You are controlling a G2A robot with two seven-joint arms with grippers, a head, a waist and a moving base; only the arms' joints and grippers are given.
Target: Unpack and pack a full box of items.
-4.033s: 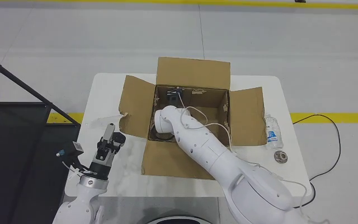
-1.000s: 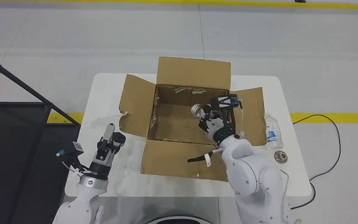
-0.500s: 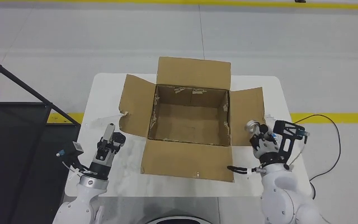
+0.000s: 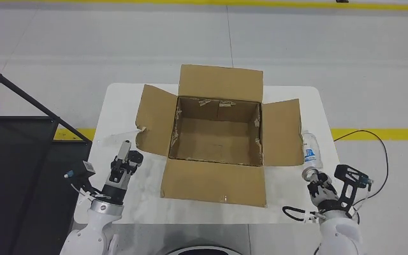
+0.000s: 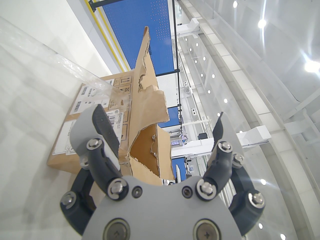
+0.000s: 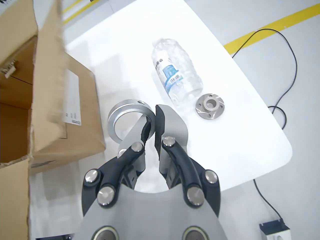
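Observation:
The open cardboard box [image 4: 217, 137] stands mid-table with its four flaps spread and a bare floor showing inside. My right gripper [image 6: 152, 116] is shut on the rim of a silver metal ring [image 6: 130, 119], held low over the white table to the right of the box. In the top view this gripper [image 4: 317, 185] and the ring [image 4: 310, 173] sit just in front of the bottle. My left gripper [image 5: 162, 131] is open with nothing in it, at the table's left front [image 4: 124, 162], facing the box's torn left flap [image 5: 147, 96].
A clear water bottle [image 6: 176, 76] lies on the table right of the box, with a small metal flange [image 6: 210, 104] beside it. The table's right edge [image 6: 275, 126] is close behind them. A black cable [image 4: 376, 159] runs across the floor on the right.
My right arm came up out of the box with the ring, swung over the right flap and dropped to the table's right front by the bottle. The left arm stayed put.

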